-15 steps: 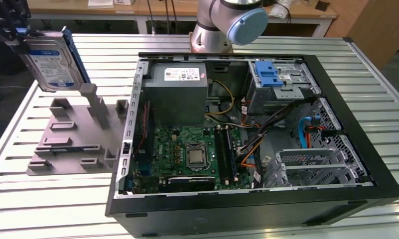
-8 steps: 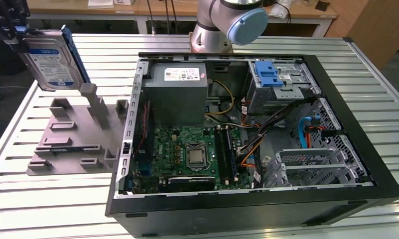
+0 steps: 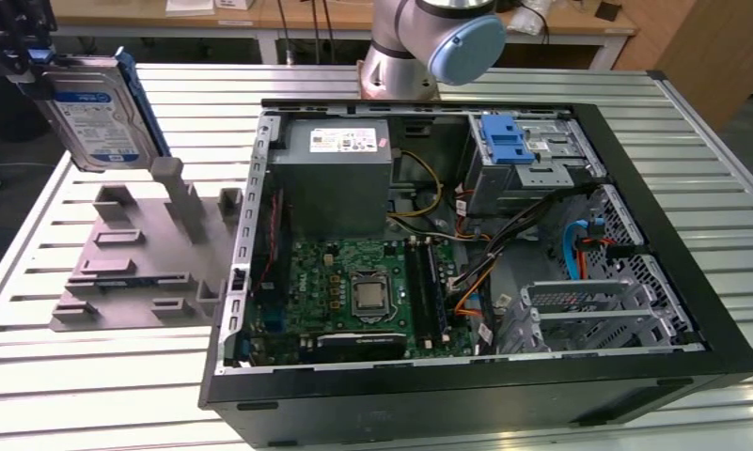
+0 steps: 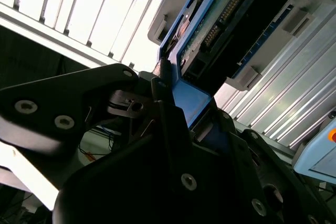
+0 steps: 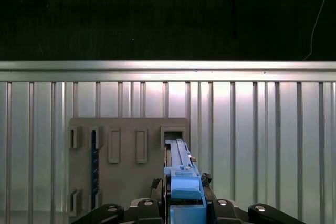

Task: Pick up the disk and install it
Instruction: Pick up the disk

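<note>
Disk (image 3: pixel 94 117): hangs upright above the grey fixture (image 3: pixel 144 254), apparently clear of it, at the exterior view's left of the case (image 3: pixel 477 244) | Jaws: clenched on its blue bracket (image 5: pixel 185 187) | Risk: gripped at the bracket end alone, the disk may swing or slip and clip the case wall.

Overhead light is glaring off the slatted table (image 4: pixel 79 14) in the second wrist view; the disk (image 4: pixel 220 24) is sitting shadowed.
</note>
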`<control>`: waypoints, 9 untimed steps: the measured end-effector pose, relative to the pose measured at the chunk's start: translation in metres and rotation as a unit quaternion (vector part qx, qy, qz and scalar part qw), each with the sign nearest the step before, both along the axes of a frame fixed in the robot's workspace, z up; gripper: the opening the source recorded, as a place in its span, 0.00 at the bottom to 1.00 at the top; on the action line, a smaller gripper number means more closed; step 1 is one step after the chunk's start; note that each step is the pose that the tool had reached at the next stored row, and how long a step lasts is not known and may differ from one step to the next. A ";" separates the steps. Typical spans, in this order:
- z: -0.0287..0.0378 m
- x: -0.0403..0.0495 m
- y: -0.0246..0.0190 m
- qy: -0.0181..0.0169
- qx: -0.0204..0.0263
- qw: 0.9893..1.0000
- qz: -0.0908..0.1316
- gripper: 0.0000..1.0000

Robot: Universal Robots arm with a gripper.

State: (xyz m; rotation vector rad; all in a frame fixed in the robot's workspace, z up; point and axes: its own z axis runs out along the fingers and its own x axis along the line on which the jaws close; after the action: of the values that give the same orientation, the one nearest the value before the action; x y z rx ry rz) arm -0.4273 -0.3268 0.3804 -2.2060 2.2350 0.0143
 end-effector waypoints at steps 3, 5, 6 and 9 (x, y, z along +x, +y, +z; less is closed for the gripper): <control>0.0000 0.0000 0.0000 0.000 0.000 1.000 0.000 0.37; 0.0003 0.0000 -0.0001 -0.001 0.000 1.000 0.000 0.37; 0.0003 0.0000 -0.0001 -0.002 0.000 1.000 0.000 0.37; 0.0011 -0.0001 0.0000 -0.005 0.000 1.000 0.000 0.37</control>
State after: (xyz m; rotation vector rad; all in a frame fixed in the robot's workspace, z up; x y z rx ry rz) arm -0.4274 -0.3268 0.3815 -2.2015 2.2303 0.0040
